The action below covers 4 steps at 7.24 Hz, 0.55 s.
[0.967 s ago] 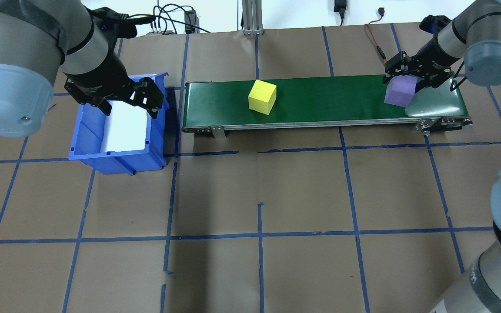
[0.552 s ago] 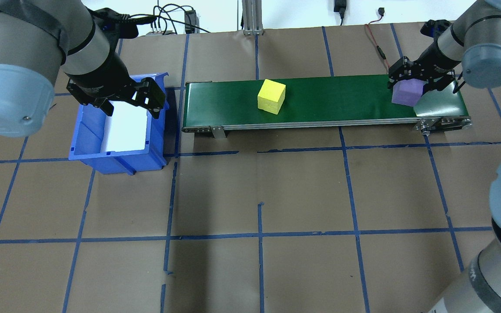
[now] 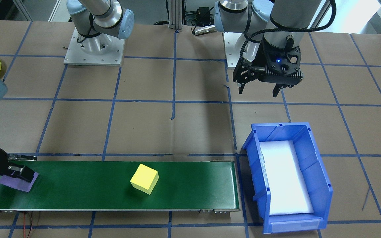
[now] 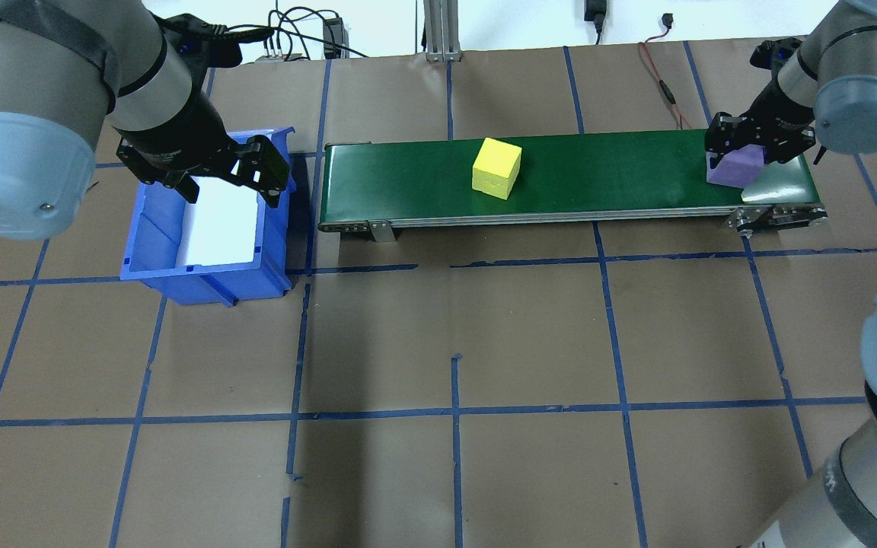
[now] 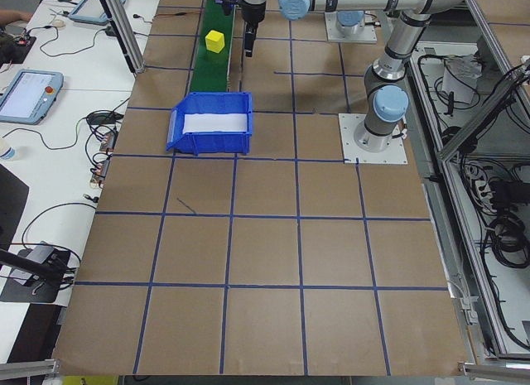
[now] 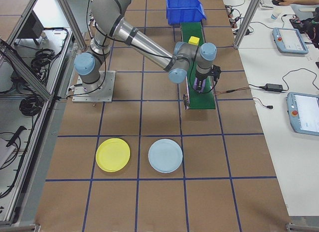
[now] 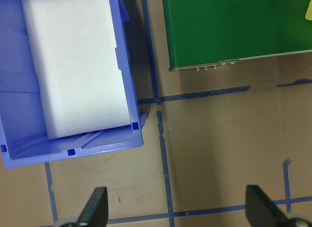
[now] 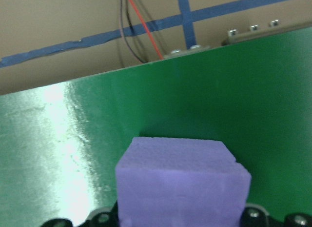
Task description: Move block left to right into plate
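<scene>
Purple block [image 4: 734, 169]: sitting at the green belt's [image 4: 598, 171] right end, clamped between the right claw's [image 4: 760, 142] fingers, which are pressing its sides.
Since a second ago: that claw is sitting lower and further right; the yellow block [image 4: 496, 168] is riding further right along the belt, well short of the right claw.
Yellow plate [image 6: 112, 154]: lying on the worktop [image 4: 484, 335], well apart from the right claw, beside a pale blue plate [image 6: 165, 155].
Left claw [image 3: 260, 90]: hanging spread and empty above the blue bin's [image 4: 151, 236] far edge.
Writing: none readable.
</scene>
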Motion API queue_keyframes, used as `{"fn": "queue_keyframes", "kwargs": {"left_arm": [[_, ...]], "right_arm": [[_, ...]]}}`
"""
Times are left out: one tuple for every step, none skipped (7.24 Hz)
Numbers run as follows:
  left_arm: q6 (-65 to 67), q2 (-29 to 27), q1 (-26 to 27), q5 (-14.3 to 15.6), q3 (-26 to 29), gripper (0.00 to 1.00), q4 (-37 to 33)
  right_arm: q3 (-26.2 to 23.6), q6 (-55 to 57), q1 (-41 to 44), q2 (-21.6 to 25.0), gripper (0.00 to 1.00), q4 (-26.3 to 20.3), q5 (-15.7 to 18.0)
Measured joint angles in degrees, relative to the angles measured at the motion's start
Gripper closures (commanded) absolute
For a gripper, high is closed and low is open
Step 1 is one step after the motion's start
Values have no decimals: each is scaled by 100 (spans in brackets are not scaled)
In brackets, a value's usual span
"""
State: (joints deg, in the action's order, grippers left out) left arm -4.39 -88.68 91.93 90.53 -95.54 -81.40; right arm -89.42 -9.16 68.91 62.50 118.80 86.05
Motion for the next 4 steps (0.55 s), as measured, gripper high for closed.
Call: {"fn": "queue_keyframes", "kwargs": {"left_arm": [[-2,0,0,0,0,0,1],[-6,0,0,0,-3,0,1],[-12,-3,0,0,-5,0,1],[-20,-4,0,0,-7,0,1]], "right_arm": [[42,-200,-309,46,57,-8,163],[63,-542,-718,72,57,-23,244],[59,-1001,-1119,79,57,-42,348],[44,-1616,-1571,81,57,-53,510]]}}
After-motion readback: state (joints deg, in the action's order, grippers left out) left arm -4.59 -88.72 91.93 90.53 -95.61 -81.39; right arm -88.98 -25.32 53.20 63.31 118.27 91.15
